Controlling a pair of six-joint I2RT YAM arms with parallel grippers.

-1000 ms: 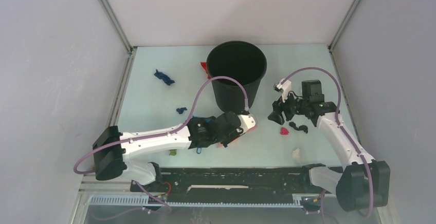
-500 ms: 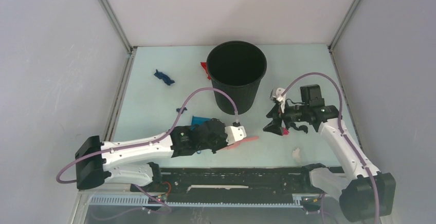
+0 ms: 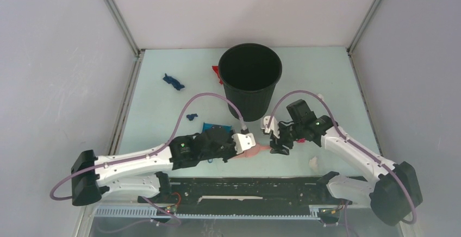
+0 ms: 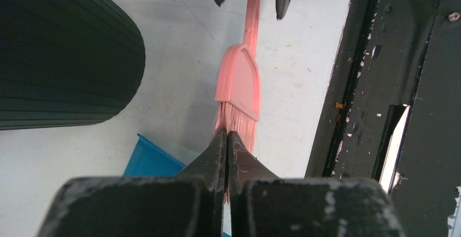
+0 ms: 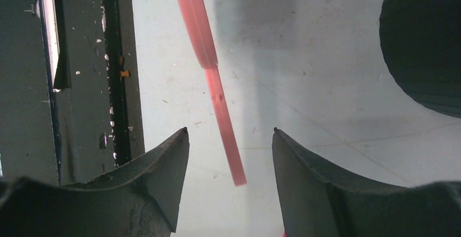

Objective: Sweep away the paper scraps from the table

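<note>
My left gripper [image 3: 244, 143] is shut on the bristles of the pink hand brush [image 3: 254, 150], which lies low over the table [image 3: 155, 106]. In the left wrist view the shut gripper [image 4: 227, 133] pinches the bristles below the brush head [image 4: 238, 82]. My right gripper [image 3: 273, 138] is open, with the brush handle's end [image 5: 225, 133] between its fingers [image 5: 168, 161], not touching. Paper scraps lie apart: a dark blue one [image 3: 173, 81], a small dark blue one [image 3: 191, 116], a red one [image 3: 216, 72] behind the bin, and a white one [image 3: 313, 162]. The blue dustpan [image 3: 211, 126] lies beside my left arm.
A tall black bin [image 3: 250, 76] stands at the middle back, close to both grippers; it also shows in the left wrist view [image 4: 60, 52] and in the right wrist view [image 5: 429, 41]. A black rail [image 3: 244, 188] runs along the near edge. Grey walls close three sides.
My left arm has drawn back and left with the brush, uncovering the blue dustpan. My right gripper has moved left and nearer, onto the handle's end, covering the black scrap.
</note>
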